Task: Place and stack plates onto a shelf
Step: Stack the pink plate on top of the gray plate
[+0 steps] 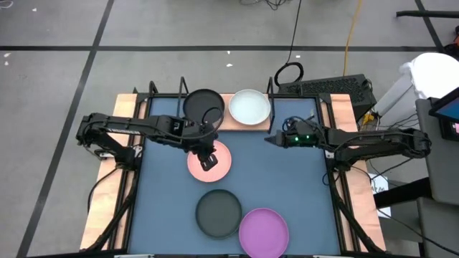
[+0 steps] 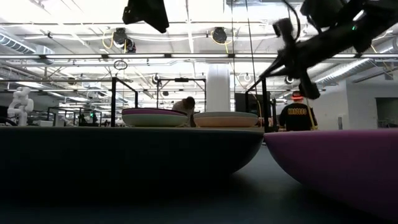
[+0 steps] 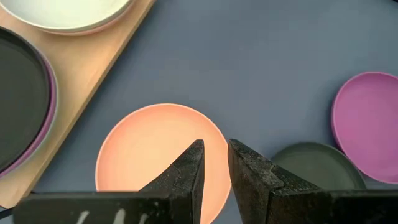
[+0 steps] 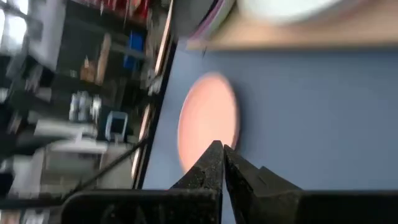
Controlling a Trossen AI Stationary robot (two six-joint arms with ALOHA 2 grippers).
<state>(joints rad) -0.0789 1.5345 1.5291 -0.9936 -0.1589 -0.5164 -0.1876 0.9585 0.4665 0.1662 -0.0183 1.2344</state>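
Left tool: the left tool hangs over the pink plate in the middle of the blue mat; in the left wrist view its fingers stand slightly apart with nothing between them, the plate below.
Right tool: the right tool is held above the mat's far right part, near the shelf's front edge; in the right wrist view its tips meet, closed on nothing.
Shelf: the light wooden shelf runs along the far side of the counter, with black wire posts at its ends.
Left stack: a dark grey plate lies on top at the shelf's left; the left wrist view shows a purple rim under it, and perhaps a paler rim lower down, though that edge is hard to read.
Right stack: a whitish plate lies at the shelf's right, just beside the grey one; a pinkish rim seems to show beneath it.
Near plates: a second dark grey plate and a purple plate lie on the near part of the mat, edges touching or overlapping, purple to the right.
Room: a person in a dark top stands far behind the counter.
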